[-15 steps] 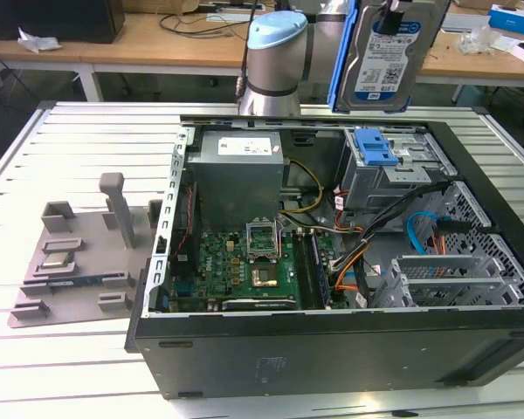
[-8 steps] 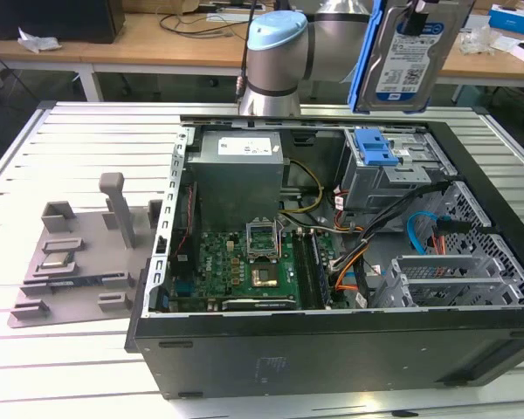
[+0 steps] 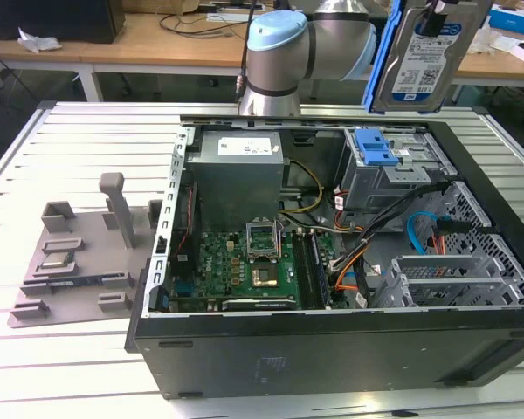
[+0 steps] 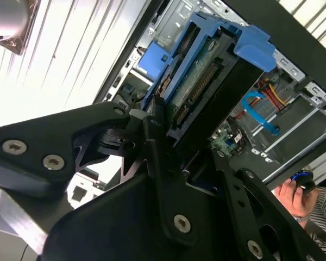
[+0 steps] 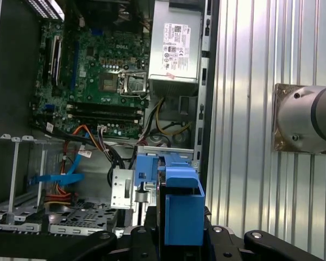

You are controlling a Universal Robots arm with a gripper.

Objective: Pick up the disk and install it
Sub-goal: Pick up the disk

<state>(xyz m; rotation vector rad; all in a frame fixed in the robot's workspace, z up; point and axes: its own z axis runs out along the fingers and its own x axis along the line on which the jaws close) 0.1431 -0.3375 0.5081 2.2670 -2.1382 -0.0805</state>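
Slatted metal counter (image 3: 87, 131) carries an open case (image 3: 332, 353) lying on its side, with wooden benches behind. You have the disk (image 3: 422, 57) clamped in the gripper (image 4: 183, 140), which is closed on one end of it. In the exterior view the disk hangs upright in the air, clear of the case and above the drive cage (image 3: 400, 175) at the far corner toward that view's right. The cage's blue latch (image 3: 373, 147) sits just below it. Judgement: the disk is picked up but not yet installed, and alignment is the step in hand. To do it well, square the blue frame (image 5: 182, 209) to the cage opening and avoid any tilt. Mind the blue cable (image 3: 422, 229) beside the cage, which could snag. A hand (image 4: 295, 190) shows beyond the case in the second wrist view; treat it as a hazard. Labelling: a blue-and-white label faces outward on the disk, and a white sticker (image 3: 244, 147) sits on the power supply (image 3: 240, 188). Their wording is not recorded.
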